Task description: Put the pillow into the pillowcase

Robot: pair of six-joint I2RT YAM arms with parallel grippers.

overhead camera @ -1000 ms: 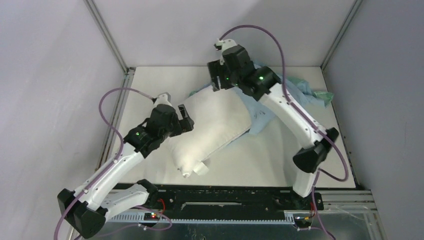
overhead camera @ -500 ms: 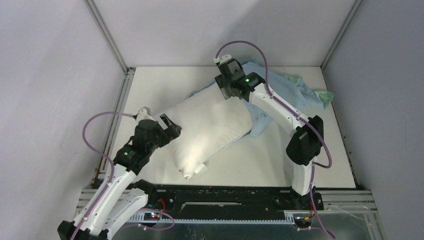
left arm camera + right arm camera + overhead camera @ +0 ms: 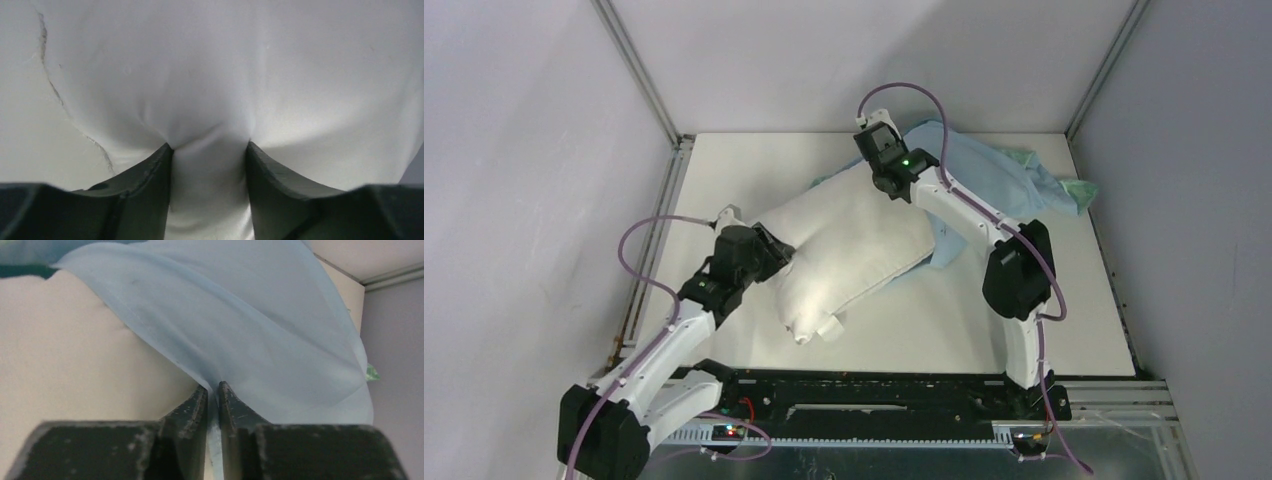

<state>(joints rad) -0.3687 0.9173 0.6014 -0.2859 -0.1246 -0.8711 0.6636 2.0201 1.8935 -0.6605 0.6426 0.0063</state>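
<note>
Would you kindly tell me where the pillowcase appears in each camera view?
Top: pillowcase upper right of centre, behind the pillow.
Left wrist: not in it; only the pillow, pinched by the left gripper.
Right wrist: fills the middle, pinched by the right gripper.
Shared landmark: the pillow.

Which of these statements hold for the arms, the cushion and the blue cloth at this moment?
1. The left gripper pinches a fold of the plump off-white fabric pillow. True.
2. The right gripper is open and holds nothing. False: its jaws are closed on the thin light blue fabric pillowcase.
3. The pillow lies wholly inside the pillowcase. False: most of it lies uncovered on the white table.
4. A small white tag shows at the pillow's near corner. True.
</note>
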